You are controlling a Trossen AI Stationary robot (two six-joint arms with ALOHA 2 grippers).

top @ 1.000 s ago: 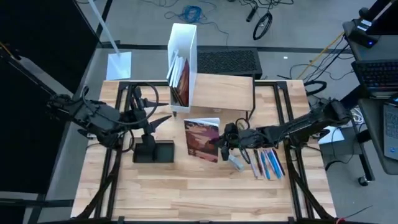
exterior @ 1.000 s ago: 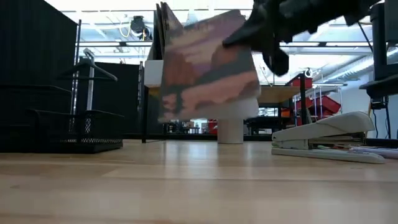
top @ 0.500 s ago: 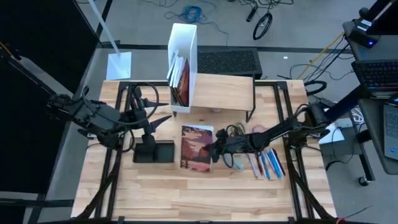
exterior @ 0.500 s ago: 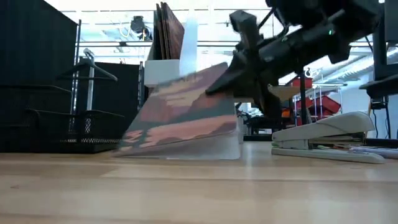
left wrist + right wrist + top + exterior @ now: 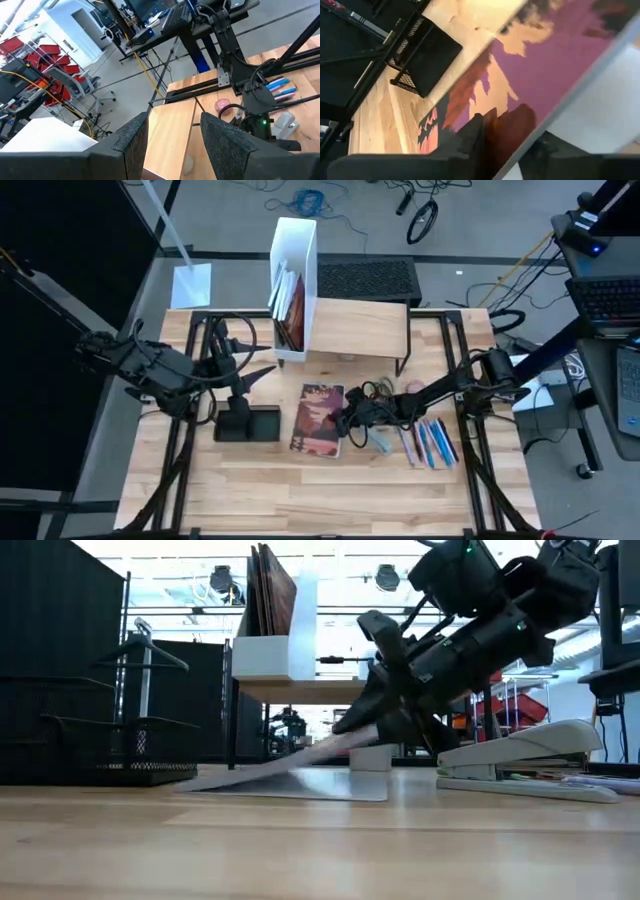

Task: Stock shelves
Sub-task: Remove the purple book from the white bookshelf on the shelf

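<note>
Right claw clamped on book, tilted low over mid-tabletop. Left claw parted above black tray. Shelves at far tabletop edge, beside white file box.

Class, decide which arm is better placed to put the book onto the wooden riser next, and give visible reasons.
Right. The right gripper is shut on the book, in front of the riser; the left gripper waits, open, above the black tray.
</note>
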